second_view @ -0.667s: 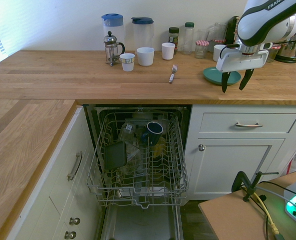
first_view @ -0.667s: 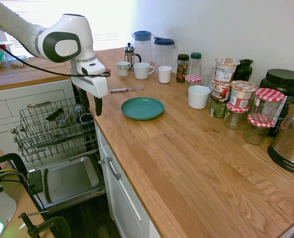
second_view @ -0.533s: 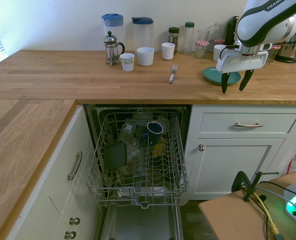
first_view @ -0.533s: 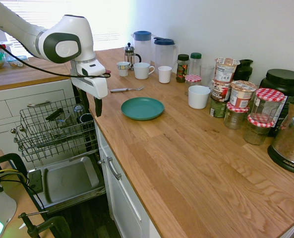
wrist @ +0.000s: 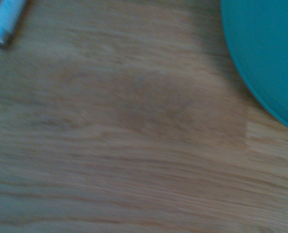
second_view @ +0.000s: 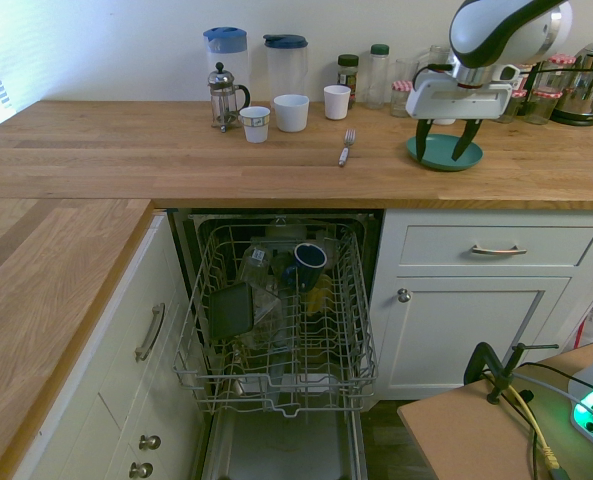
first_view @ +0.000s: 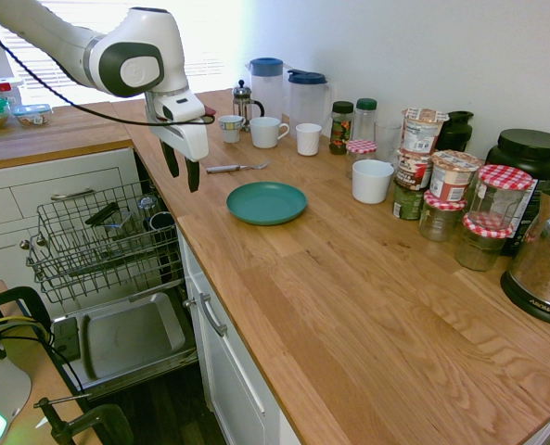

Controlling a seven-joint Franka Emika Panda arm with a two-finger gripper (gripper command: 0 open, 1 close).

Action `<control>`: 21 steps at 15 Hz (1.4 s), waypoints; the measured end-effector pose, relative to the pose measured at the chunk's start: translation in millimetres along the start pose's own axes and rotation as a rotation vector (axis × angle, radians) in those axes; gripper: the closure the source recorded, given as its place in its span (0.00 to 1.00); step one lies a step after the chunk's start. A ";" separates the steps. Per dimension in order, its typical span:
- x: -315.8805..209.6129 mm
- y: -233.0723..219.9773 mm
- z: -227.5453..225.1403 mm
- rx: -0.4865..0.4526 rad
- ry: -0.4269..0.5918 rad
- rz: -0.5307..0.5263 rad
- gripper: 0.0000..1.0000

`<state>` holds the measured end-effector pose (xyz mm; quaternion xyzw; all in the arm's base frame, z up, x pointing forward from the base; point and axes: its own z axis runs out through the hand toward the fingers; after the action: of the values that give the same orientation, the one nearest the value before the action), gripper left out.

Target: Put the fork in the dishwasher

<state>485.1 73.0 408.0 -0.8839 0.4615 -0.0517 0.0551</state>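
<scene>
My tool (first_view: 184, 176) is spread wide, nothing in it, pointing straight down over the wooden tabletop (first_view: 349, 297). It hangs near the front edge, between the fork (first_view: 237, 168) and the teal plate (first_view: 266, 202). The fork lies flat on the tabletop, just in front of the white mugs (first_view: 266, 132), clear of the plate and apart from my tool. In the wrist view, blurred wood grain fills most of the picture, with the plate's rim (wrist: 265, 58) in one corner and the fork's handle end (wrist: 5, 22) in another. The dishwasher (second_view: 281, 330) is open below the tabletop, its wire rack (second_view: 276, 320) pulled out, with a dark cup (second_view: 309, 262) and a few dark items among the wires.
</scene>
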 end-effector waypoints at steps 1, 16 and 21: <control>-2.9 -17.4 -2.6 0.009 0.006 0.032 0.00; 32.8 -210.2 66.2 -0.003 0.138 0.476 0.00; 54.5 -223.2 86.2 -0.039 0.169 0.542 0.00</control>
<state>709.1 159.3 357.3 -0.7217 0.6849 -0.0997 0.0113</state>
